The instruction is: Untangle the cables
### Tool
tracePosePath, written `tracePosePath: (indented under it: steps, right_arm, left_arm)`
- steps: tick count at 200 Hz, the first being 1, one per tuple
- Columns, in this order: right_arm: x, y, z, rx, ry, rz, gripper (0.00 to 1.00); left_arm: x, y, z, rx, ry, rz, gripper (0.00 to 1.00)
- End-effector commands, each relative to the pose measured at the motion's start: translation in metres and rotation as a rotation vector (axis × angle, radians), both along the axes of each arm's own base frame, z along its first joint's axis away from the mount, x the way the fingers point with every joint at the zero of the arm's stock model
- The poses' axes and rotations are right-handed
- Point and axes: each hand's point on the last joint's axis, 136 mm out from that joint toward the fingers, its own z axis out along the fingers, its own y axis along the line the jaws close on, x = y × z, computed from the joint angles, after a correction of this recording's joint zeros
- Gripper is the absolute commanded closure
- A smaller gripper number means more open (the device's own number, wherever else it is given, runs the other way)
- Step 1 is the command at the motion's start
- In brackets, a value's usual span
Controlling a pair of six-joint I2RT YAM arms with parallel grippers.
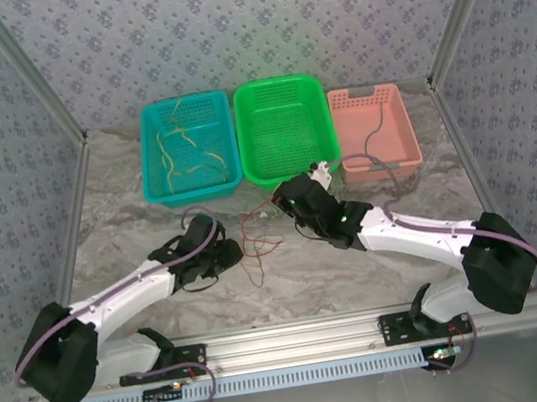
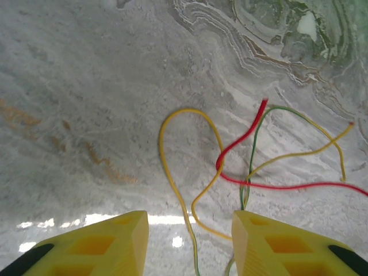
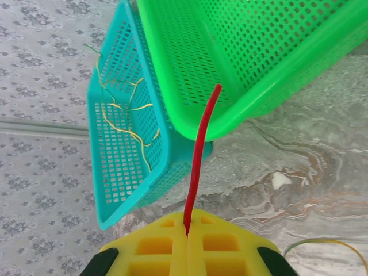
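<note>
Red cable [image 3: 198, 155] is clamped in the closed right gripper [image 3: 187, 224], before the green basket [image 3: 259, 52]. Cables [image 2: 247, 172] are found tangled on the table [image 2: 86, 86], just ahead of the left gripper [image 2: 190, 224], whose jaws stand apart.

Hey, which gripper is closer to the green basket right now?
Right. The right gripper, shut on a red cable, is just off the green basket's near edge. The left gripper is open over the cables on the table, farther from the basket.

Table [image 2: 86, 86] smooth, marble-look, slight gloss. Teal basket [image 1: 183, 100], green basket [image 1: 284, 128], pink basket [image 1: 363, 92] all perforated glossy plastic. Cables [image 2: 221, 163] smooth, shiny plastic sheathing.
</note>
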Motion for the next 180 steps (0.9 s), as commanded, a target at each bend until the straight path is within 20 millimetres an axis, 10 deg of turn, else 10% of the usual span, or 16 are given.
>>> tracePosePath:
  steps: [1, 91, 121, 180]
  right_arm:
    - [-0.002, -0.005, 0.002, 0.025, 0.003, 0.009, 1.0]
    - [-0.004, -0.021, -0.002, 0.035, 0.012, -0.007, 1.0]
    - [-0.005, -0.024, -0.002, 0.035, 0.012, -0.01, 1.0]
    - [-0.016, -0.074, 0.007, -0.074, -0.052, -0.076, 1.0]
  left_arm:
    - [0.032, -0.019, 0.017, -0.044, -0.108, -0.017, 0.57]
    - [0.067, -0.043, -0.016, 0.0, -0.094, -0.106, 0.62]
    - [0.07, -0.046, -0.025, 0.013, -0.082, -0.112, 0.9]
    - [0.061, 0.014, 0.005, 0.026, -0.134, 0.107, 1.0]
